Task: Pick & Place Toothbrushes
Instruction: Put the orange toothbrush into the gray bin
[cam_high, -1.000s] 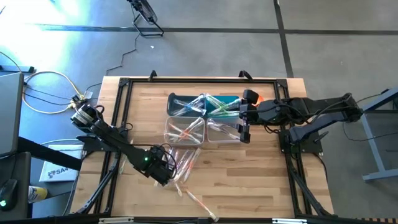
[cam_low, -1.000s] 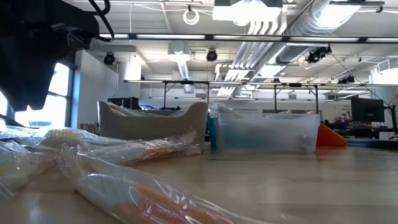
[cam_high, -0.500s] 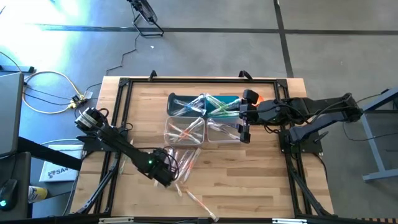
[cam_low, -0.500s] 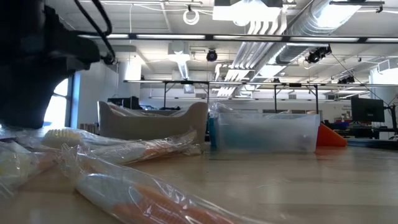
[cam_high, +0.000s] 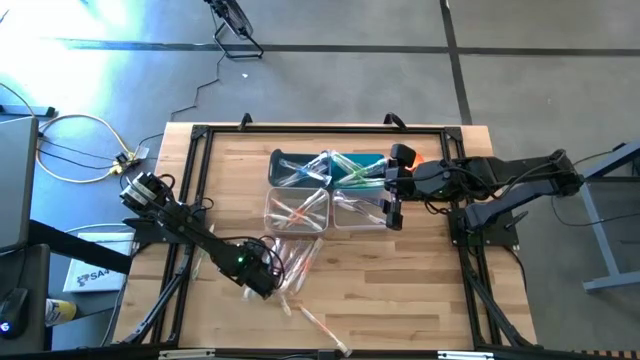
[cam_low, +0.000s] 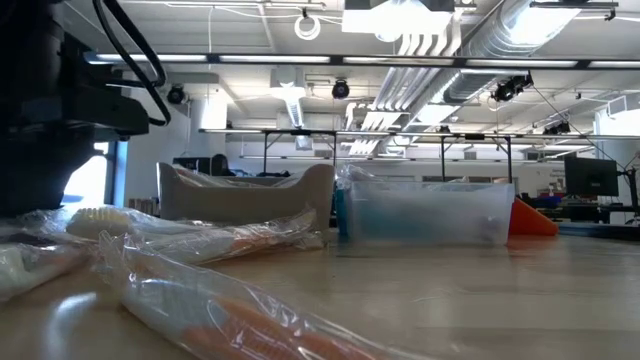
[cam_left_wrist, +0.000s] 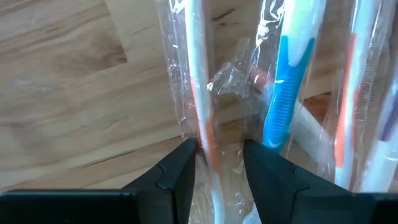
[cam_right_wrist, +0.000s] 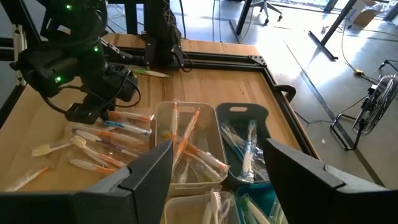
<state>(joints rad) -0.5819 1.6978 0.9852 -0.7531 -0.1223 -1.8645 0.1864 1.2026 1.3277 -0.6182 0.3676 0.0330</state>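
I've lowered my left gripper (cam_left_wrist: 214, 171) onto the table with fingers straddling an orange-striped toothbrush (cam_left_wrist: 200, 93), seemingly to pinch it; my right gripper (cam_high: 390, 213) waits, spread, above the bins (cam_high: 330, 190).

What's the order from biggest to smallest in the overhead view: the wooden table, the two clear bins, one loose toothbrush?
1. Table.
2. Left clear bin and right clear bin: they look alike, no ranking.
3. Loose toothbrush.

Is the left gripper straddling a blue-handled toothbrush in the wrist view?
No: the left gripper has its fingers either side of a wrapped orange-and-white toothbrush; the blue one lies outside them.
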